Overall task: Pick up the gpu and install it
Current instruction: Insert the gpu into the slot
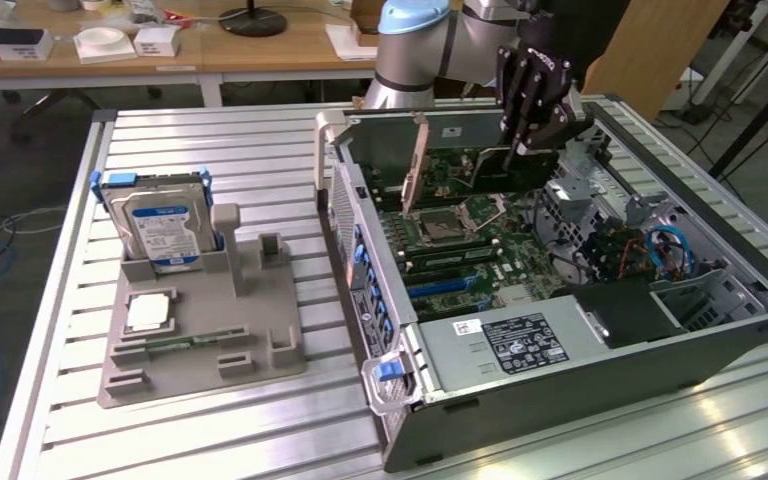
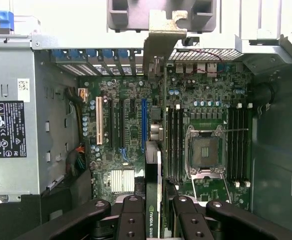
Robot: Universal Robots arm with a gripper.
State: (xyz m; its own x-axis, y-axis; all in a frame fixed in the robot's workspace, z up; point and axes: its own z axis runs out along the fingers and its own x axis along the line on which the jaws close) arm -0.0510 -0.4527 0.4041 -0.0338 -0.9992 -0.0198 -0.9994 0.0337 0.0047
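Tool: the gripper (image 2: 158, 212) is closed on the gpu (image 2: 155, 165).
Place: the gpu is held upright over the motherboard (image 2: 205, 100), inside the open case (image 1: 704, 340).
Feel: thought to be light, stiff and easily broken; best held by its edges.

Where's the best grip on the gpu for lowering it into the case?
Upper long edge, from above, a finger on each flat face, as the gripper holds it. The gpu is thin, flat and hangs on edge over the case, so this leaves its lower edge and metal bracket free.
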